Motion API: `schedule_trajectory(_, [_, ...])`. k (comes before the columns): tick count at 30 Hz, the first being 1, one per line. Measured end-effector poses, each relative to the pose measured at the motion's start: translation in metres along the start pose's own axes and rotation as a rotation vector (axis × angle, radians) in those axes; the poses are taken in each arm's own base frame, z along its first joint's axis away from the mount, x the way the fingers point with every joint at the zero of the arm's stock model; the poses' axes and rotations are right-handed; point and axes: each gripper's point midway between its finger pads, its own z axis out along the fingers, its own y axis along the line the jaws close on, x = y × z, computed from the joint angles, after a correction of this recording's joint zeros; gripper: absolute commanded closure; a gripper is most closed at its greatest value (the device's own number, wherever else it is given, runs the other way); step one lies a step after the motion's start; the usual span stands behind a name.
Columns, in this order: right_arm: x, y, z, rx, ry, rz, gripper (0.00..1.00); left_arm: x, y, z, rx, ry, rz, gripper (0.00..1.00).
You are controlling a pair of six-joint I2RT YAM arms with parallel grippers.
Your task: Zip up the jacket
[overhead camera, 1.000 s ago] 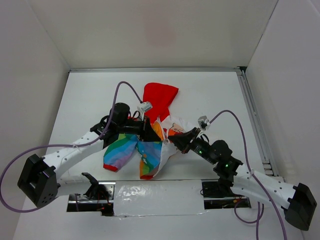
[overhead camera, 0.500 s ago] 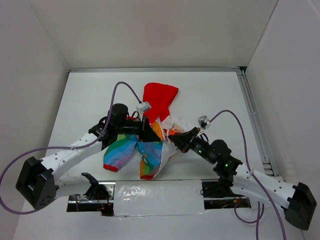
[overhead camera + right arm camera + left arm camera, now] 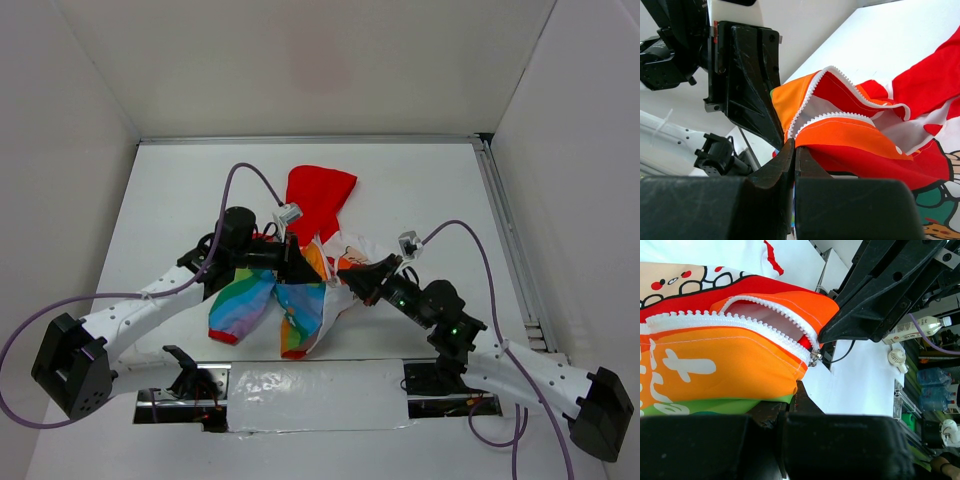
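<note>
The jacket point(image 3: 300, 290) lies crumpled mid-table, its red hood point(image 3: 320, 195) toward the back and its rainbow sleeves point(image 3: 243, 300) toward me. My left gripper point(image 3: 297, 265) reaches in from the left and is shut on the jacket's orange-and-green hem point(image 3: 740, 375). The white zipper teeth point(image 3: 715, 320) stand apart, and the metal slider point(image 3: 815, 356) sits at their lower end. My right gripper point(image 3: 347, 274) comes from the right, shut on the orange edge point(image 3: 840, 132) at the zipper's end. Both grippers' tips almost touch, as the left wrist view point(image 3: 795, 390) and the right wrist view point(image 3: 794, 145) show.
White walls close the table on three sides, with a metal rail point(image 3: 505, 235) along the right. A taped metal strip point(image 3: 300, 385) runs across the near edge between the arm bases. Purple cables point(image 3: 250, 175) loop over both arms.
The left arm has shifted slightly near its elbow. Both grippers and the jacket stay where they were.
</note>
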Motion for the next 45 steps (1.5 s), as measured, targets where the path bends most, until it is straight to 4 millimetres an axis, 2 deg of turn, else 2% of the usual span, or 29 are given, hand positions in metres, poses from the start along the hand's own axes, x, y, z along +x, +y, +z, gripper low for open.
schedule_trajectory(15, [-0.001, 0.003, 0.002, -0.009, 0.005, 0.008, 1.0, 0.002, -0.006, 0.001, 0.034, 0.009, 0.013, 1.0])
schedule_trajectory(25, [-0.013, 0.005, 0.003, 0.0, -0.056, 0.078, 1.0, 0.0, -0.012, 0.004, 0.063, 0.002, 0.036, 1.0])
schedule_trajectory(33, [-0.011, 0.002, 0.006, 0.033, -0.028, 0.101, 1.0, 0.005, -0.015, 0.006, 0.072, 0.017, 0.043, 1.0])
schedule_trajectory(45, [-0.007, 0.012, 0.007, 0.018, 0.031, 0.136, 1.0, 0.008, -0.007, 0.009, 0.027, 0.022, 0.02, 1.0])
